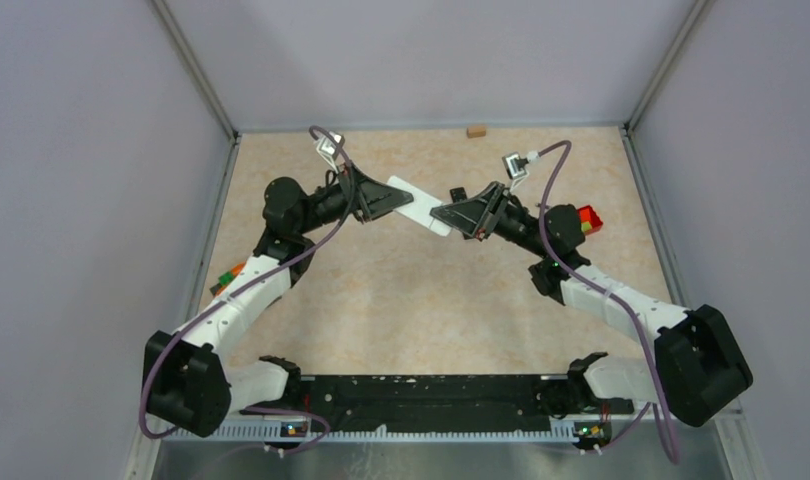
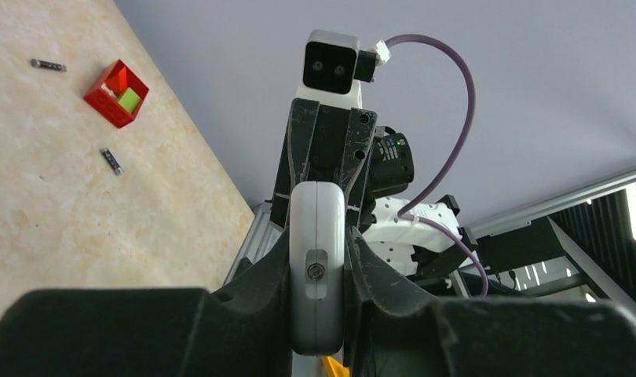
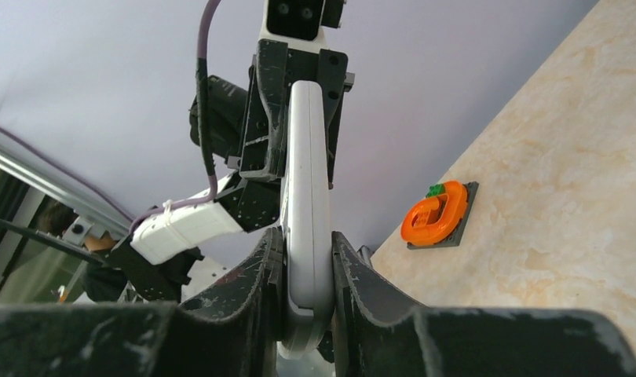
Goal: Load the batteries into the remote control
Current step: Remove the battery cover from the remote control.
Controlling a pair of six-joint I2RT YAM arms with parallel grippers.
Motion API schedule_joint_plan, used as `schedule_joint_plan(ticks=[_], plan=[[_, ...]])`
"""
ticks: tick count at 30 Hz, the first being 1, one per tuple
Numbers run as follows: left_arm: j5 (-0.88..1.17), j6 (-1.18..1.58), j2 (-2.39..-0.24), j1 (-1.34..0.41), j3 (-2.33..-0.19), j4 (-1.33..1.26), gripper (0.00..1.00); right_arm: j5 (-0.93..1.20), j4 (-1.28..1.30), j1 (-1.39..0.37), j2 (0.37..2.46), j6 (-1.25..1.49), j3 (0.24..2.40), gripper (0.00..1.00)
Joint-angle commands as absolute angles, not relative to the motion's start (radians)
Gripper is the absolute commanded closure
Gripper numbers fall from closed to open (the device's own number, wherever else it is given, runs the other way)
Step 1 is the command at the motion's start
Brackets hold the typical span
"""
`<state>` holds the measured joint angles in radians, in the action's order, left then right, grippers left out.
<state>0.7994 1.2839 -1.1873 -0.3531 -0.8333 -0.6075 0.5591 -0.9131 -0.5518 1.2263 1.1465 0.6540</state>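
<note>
Both arms hold the remote (image 1: 419, 206) in the air over the far middle of the table (image 1: 401, 300). Its long axis runs between them, from far-left down to near-right. The left gripper (image 1: 391, 199) is clamped hard on one end. The right gripper (image 1: 451, 214) has its fingers pressed to both faces of the other end and looks closed on it, though from its wrist view the contact is hard to confirm. The batteries (image 2: 111, 161) are not in either grip. Two small dark cylinders lie flat on the table, apart from each other, one on each side of the red tray (image 2: 103, 100), which holds a yellow-green block (image 2: 129, 100). That tray sits by the right edge, so the batteries lie below and to the right of the held remote, and the right arm is much the nearer one. Picking up a battery would probably mean the right gripper letting go while the left keeps the remote. The remote shows its broad white face from above, but the battery bay cannot be seen. The table top is pale, mottled beige and flat, enclosed by plain lilac walls (image 1: 431, 60). An orange clip-like piece (image 3: 436, 216) rests near the left edge.
</note>
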Motion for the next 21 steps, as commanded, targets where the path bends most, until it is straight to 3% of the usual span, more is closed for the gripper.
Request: schedule_joint_plan(ticks=[1,7,11,18,21], plan=[[0.871,1.415,-1.181,-0.311,-0.920,-0.609,1.00,0.720,-0.924,-0.500,1.222,1.012,0.638,0.89],[0.894,1.481,-1.202,-0.291,-0.891,-0.669,1.00,0.718,-0.924,-0.497,1.234,1.014,0.654,0.89],[0.876,1.472,-1.214,-0.290,-0.863,-0.720,1.00,0.573,-0.915,-0.497,1.258,1.114,0.643,0.86],[0.811,1.412,-1.220,-0.290,-0.797,-0.758,1.00,0.425,-0.875,-0.499,1.283,1.239,0.624,0.53],[0.799,1.390,-1.221,-0.290,-0.788,-0.750,1.00,0.418,-0.820,-0.499,1.277,1.248,0.632,0.44]])
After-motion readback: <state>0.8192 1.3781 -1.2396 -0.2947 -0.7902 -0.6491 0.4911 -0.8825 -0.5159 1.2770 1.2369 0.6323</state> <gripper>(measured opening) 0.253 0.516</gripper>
